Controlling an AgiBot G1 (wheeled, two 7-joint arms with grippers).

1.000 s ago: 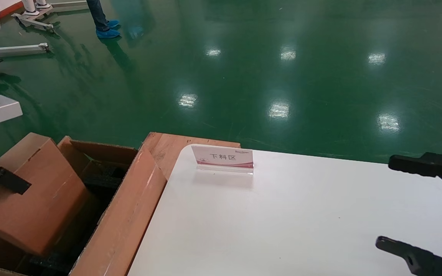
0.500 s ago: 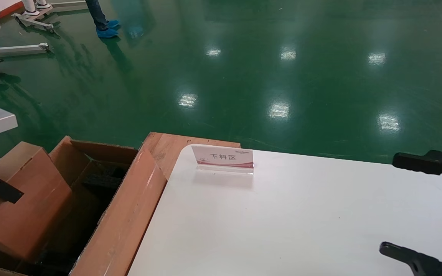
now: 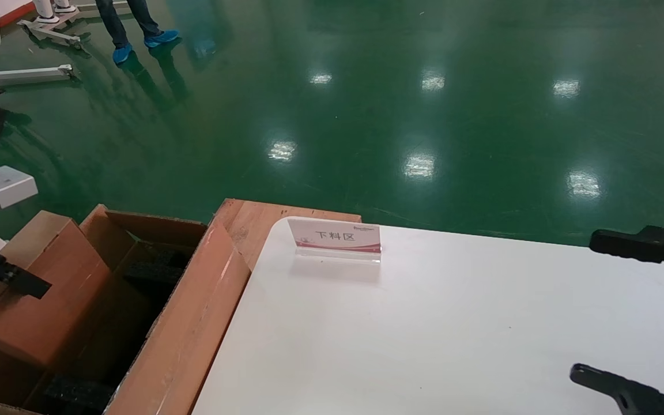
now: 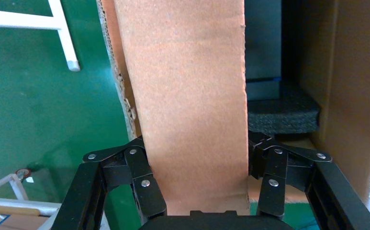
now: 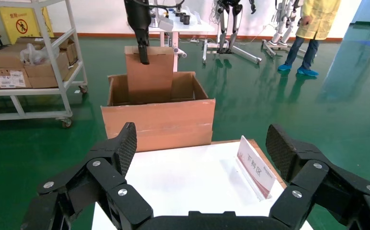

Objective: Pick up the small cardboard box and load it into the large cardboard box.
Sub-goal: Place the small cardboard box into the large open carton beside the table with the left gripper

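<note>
Beside the worktop (image 3: 453,323), on the robot's left, the left claw (image 4: 197,184) is clamped across the narrow width of the small cardboard box (image 3: 38,294), which hangs tilted with its lower end already inside the large cardboard box (image 3: 188,323), near that carton's outer wall. Its long axis runs straight away from the claw toward the black foam (image 4: 281,108) below, so the coming move looks like a lowering along that axis. The right claw (image 5: 202,158) hovers wide open and empty over the worktop, well apart.

left gripper (image 4: 197,191) — black linkage, silver screws | right gripper (image 5: 202,158) — black, textured pads
</note>
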